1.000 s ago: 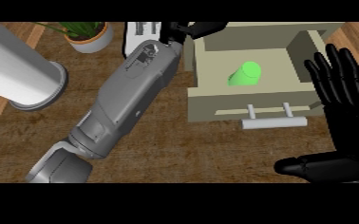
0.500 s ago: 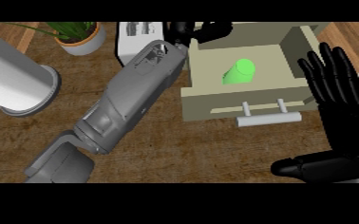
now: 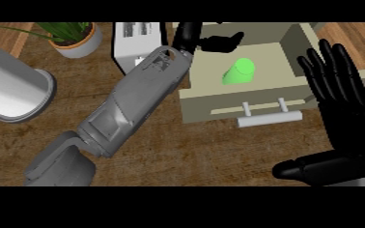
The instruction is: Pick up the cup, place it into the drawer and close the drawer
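Green cup [image 3: 239,71] stands upright inside the open drawer [image 3: 296,48] — resting on the drawer floor, roughly mid-compartment, no hand touching it. Drawer is beige, pulled out toward the viewer, front panel at the lower side with a pale bar handle [image 3: 270,119] on two posts.

Left hand [image 3: 212,41] sits at the drawer's far-left corner, above and left of the cup, apart from it. Its fingers are partly curled and hold nothing; the thumb or a finger sticks out toward the right over the drawer's back edge. The grey left forearm [image 3: 135,104] runs diagonally from the lower left up to that corner, crossing the drawer's left wall.

Right hand [image 3: 335,89] shows at the right edge, beside the drawer's right wall — fingers straight and spread, pointing up, thumb lying across the lower right. It holds nothing; whether it touches the drawer side cannot be told.

On the wooden counter [image 3: 192,149]: a potted plant [image 3: 71,36] at upper left, a white toaster-like appliance [image 3: 139,41] just right of it and partly behind the forearm, and a large grey cylinder-shaped vessel [image 3: 21,89] at the left edge.
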Robot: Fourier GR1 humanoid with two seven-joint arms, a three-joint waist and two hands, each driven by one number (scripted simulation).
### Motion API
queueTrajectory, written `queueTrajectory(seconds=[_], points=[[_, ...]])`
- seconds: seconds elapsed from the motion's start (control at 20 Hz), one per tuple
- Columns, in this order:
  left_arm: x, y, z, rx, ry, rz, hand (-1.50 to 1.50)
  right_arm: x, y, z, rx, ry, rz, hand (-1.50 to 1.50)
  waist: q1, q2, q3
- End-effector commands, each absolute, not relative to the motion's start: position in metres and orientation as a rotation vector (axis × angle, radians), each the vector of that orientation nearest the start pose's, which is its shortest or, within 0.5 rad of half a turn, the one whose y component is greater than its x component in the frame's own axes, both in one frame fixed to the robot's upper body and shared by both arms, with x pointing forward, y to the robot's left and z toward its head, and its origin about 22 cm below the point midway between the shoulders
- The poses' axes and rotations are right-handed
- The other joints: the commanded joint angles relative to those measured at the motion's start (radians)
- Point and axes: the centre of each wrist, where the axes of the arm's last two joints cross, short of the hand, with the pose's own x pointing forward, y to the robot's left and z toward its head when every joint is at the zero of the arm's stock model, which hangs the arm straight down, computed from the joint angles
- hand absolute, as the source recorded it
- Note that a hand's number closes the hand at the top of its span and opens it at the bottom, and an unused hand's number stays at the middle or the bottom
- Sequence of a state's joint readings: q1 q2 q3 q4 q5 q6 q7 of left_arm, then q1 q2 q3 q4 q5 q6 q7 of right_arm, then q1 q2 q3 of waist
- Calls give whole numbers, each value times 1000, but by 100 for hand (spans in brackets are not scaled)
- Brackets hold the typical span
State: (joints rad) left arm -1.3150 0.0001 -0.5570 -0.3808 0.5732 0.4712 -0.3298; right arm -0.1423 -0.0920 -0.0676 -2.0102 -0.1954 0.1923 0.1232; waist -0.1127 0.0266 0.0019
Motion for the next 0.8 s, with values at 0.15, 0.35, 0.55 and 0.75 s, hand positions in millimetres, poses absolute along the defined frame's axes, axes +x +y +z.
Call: queueTrajectory(seconds=[0.15, 0.35, 0.55, 0.75], points=[[425, 14, 123, -75, -1903, -286, -150, 240, -242, 145, 294, -2035, 185, -150, -4, 3, -1], [423, -1, 156, -186, -1938, -209, -150, 240, -259, 139, 315, -2010, 152, -150, 27, -9, 0], [415, 4, 139, -285, -2009, -129, -150, 236, -261, 144, 305, -1999, 129, -150, 68, -19, -1], [420, 10, 156, -334, -1925, -91, -150, 216, -270, 151, 320, -1996, 196, 150, 105, -30, -2]])
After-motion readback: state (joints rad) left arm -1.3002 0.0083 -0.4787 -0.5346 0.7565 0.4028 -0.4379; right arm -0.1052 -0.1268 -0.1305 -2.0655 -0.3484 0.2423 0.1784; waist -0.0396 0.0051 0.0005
